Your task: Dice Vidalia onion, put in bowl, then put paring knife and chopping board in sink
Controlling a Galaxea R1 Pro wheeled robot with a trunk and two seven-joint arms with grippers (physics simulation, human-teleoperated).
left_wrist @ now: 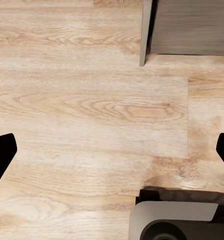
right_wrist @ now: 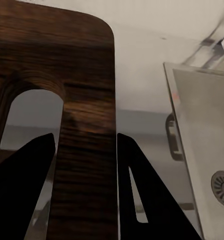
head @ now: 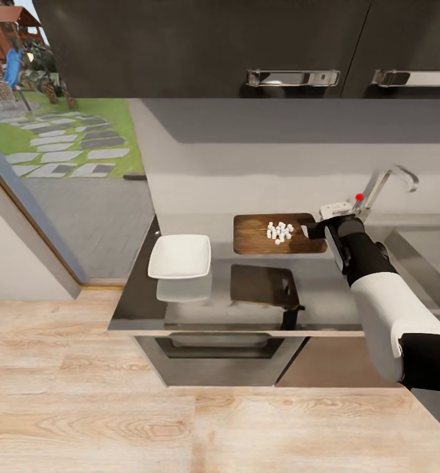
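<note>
The brown chopping board [head: 256,235] carries a small heap of white diced onion [head: 280,232] and seems to hang slightly above the grey countertop [head: 325,289]; its dark reflection lies below it. My right gripper [head: 310,230] is shut on the board's slotted end by the sink. In the right wrist view its fingers [right_wrist: 36,165] straddle the wooden strip [right_wrist: 86,100] beside the slot. The white square bowl [head: 179,255] sits left of the board. My left gripper [left_wrist: 112,155] is open over wooden floor. The paring knife is out of view.
The steel sink [head: 427,253] with its curved tap [head: 392,179] and red knob [head: 359,196] lies right of the board; its drain [right_wrist: 223,186] shows in the right wrist view. Dark wall cabinets [head: 213,46] hang overhead. An oven front [head: 220,358] sits under the counter edge.
</note>
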